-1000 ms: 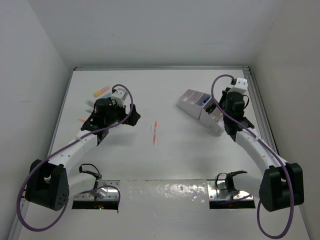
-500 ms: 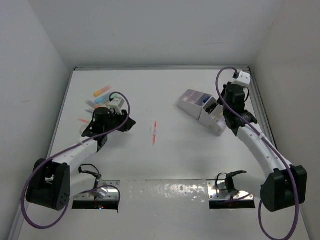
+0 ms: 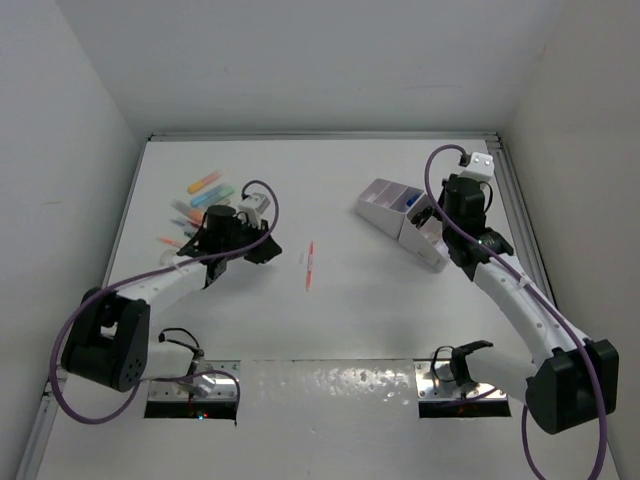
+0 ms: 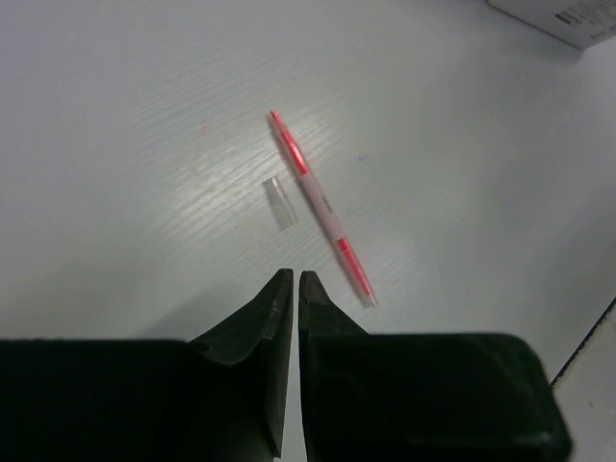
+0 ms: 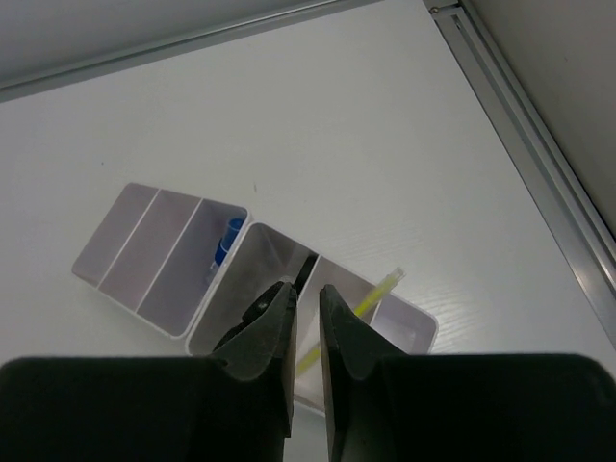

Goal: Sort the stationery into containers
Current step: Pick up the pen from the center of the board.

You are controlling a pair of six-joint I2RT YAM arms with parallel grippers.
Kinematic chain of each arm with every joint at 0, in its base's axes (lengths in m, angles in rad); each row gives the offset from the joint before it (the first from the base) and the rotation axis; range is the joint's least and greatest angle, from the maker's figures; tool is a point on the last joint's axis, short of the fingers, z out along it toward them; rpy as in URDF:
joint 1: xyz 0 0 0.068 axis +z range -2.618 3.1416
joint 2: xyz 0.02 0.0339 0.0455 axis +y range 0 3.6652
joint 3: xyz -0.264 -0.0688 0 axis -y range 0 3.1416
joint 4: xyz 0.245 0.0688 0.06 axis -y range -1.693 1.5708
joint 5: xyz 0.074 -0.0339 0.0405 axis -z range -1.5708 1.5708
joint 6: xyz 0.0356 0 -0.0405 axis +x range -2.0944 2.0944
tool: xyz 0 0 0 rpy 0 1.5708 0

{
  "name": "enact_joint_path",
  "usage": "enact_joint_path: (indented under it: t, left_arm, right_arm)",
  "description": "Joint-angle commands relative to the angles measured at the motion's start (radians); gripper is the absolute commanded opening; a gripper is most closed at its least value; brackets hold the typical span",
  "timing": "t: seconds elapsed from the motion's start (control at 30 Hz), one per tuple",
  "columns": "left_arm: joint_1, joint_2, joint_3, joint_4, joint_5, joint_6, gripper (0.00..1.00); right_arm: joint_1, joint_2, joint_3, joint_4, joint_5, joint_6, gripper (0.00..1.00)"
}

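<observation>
A thin red pen (image 4: 320,204) lies on the white table with a clear cap (image 4: 280,202) beside it, just ahead of my left gripper (image 4: 291,279), which is shut with nothing in it. In the top view the pen (image 3: 310,265) is right of the left gripper (image 3: 270,251). Pastel highlighters (image 3: 205,183) lie in a loose group at the far left. My right gripper (image 5: 303,289) hangs over the lilac organiser (image 5: 135,241), jaws a narrow gap apart and empty. A yellow highlighter (image 5: 371,298), a blue-capped piece (image 5: 229,236) and something black (image 5: 306,268) sit in its compartments.
The organiser (image 3: 378,195) stands right of centre, well clear of the metal rail (image 5: 539,135) along the table's right edge. A small reddish piece (image 3: 168,241) lies left of the left arm. White walls enclose the table on three sides.
The left wrist has shifted right towards the pen, uncovering more of the highlighters behind it. The right wrist has moved only slightly above the organiser.
</observation>
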Motion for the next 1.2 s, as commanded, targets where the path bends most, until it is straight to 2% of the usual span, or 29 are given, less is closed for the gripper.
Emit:
enact_joint_path:
  t: [0.0,0.03,0.17,0.2,0.37,0.53,0.77,1.17]
  left_arm:
    - [-0.078,0.070,0.137,-0.086,0.020,0.098,0.06]
    - [-0.122,0.110,0.183,-0.142,0.017,0.109,0.06]
    - [-0.221,0.227,0.303,-0.215,-0.010,0.115,0.26]
    - [-0.232,0.256,0.333,-0.233,-0.042,0.113,0.27]
    - [-0.266,0.413,0.487,-0.389,-0.161,0.071,0.24]
    - [-0.315,0.471,0.541,-0.489,-0.254,0.063,0.31]
    - [-0.373,0.483,0.555,-0.502,-0.305,0.063,0.30]
    - [-0.364,0.526,0.538,-0.488,-0.308,0.035,0.30]
  right_arm:
    - [0.010,-0.035,-0.030,0.033,0.009,-0.044,0.15]
    - [0.010,-0.053,-0.044,0.042,0.003,-0.048,0.16]
    - [0.013,-0.112,-0.141,0.109,-0.009,-0.047,0.20]
    - [0.013,-0.121,-0.155,0.120,-0.012,-0.041,0.20]
    - [0.016,-0.196,-0.208,0.099,-0.031,-0.030,0.23]
    - [0.017,-0.260,-0.251,0.109,-0.022,-0.019,0.24]
    - [0.020,-0.308,-0.287,0.080,-0.014,0.005,0.24]
    - [0.020,-0.376,-0.297,0.022,0.044,-0.013,0.25]
